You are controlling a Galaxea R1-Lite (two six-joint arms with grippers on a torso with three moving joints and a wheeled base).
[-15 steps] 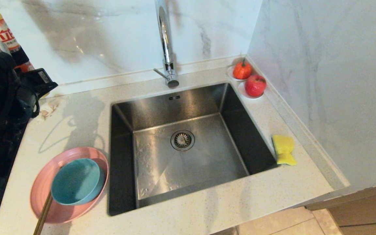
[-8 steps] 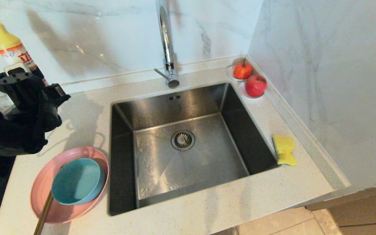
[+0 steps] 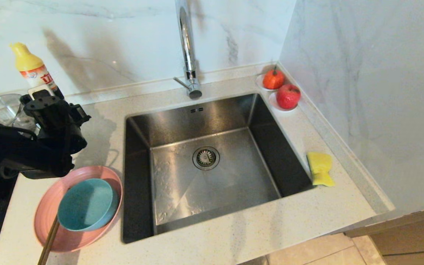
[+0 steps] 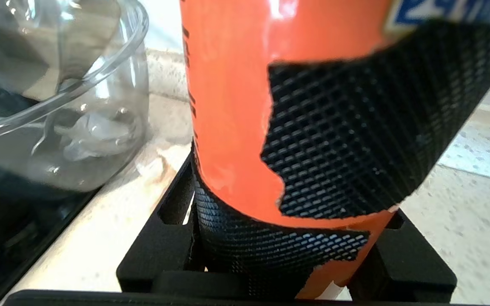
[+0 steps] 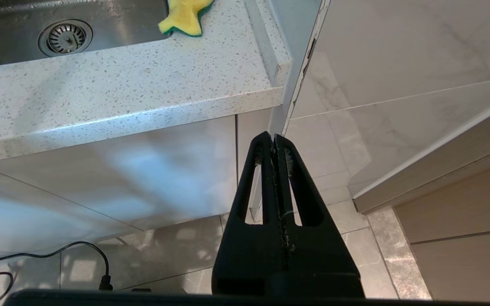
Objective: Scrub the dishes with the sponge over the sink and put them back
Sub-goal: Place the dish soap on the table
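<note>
The sponge (image 3: 320,169) lies at the sink (image 3: 168,121) right edge; left gripper (image 3: 52,106) holds the detergent bottle (image 3: 35,71); right gripper (image 5: 274,146) fingers pressed together in front of the counter.

A detergent bottle (image 3: 35,71) with a yellow cap and an orange label is held upright by the left gripper in front of the marble backsplash (image 3: 123,40). Taking that bottle as the landmark, a clear glass bowl (image 3: 0,108) sits just beside it on the speckled countertop (image 3: 234,235), with something pale inside, perhaps a crumpled wrapper. Well apart from the bottle, in the far corner along the same wall, an orange fruit (image 3: 273,78) and a red apple (image 3: 288,96) rest on small white dishes.
</note>
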